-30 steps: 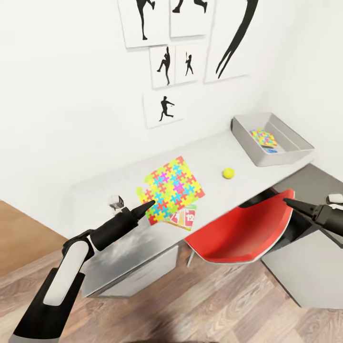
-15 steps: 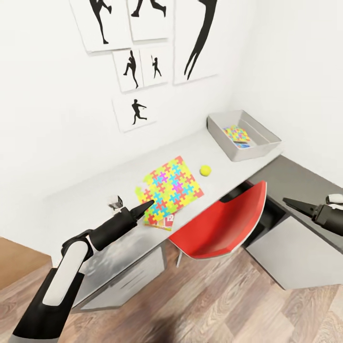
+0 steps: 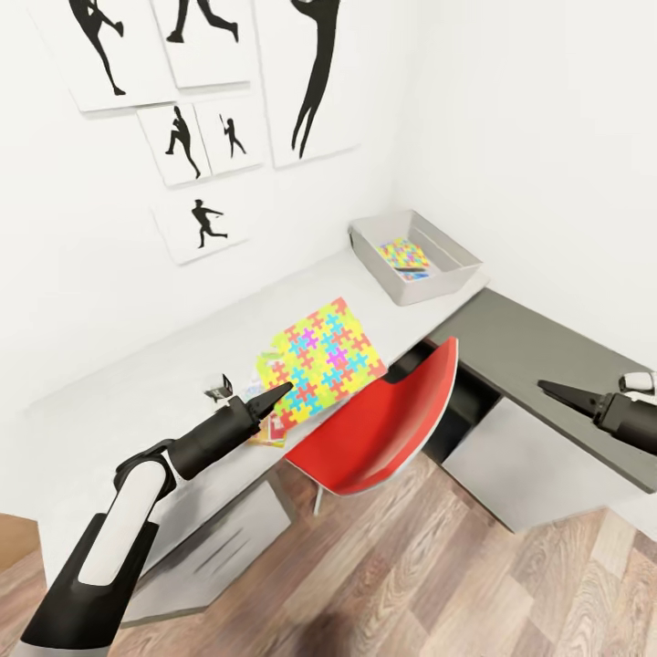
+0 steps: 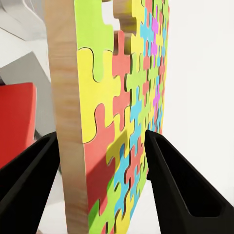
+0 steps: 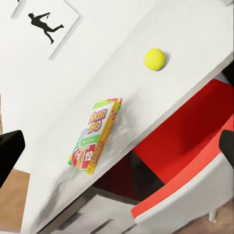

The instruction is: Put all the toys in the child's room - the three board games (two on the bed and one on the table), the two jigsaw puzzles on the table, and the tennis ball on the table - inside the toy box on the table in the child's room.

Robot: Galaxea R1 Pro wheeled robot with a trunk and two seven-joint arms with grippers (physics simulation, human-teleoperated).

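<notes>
Head view: left gripper (image 3: 274, 399) lifts jigsaw puzzle (image 3: 326, 358) over tabletop (image 3: 137, 401) front edge; toy box (image 3: 415, 256) at far corner. Left wrist view: jaws pinch the stiff, light board's edge. Right wrist view: board game (image 5: 95, 134), tennis ball (image 5: 155, 59); right gripper spread

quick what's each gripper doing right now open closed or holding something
Left gripper: closed on the jigsaw puzzle, one of the fingers on each face.
Right gripper: holding nothing; open.

toy box (image 3: 447, 276) on table (image 3: 137, 392) far right | puzzle (image 3: 400, 253) apparently inside | chair (image 3: 383, 429) before table
</notes>
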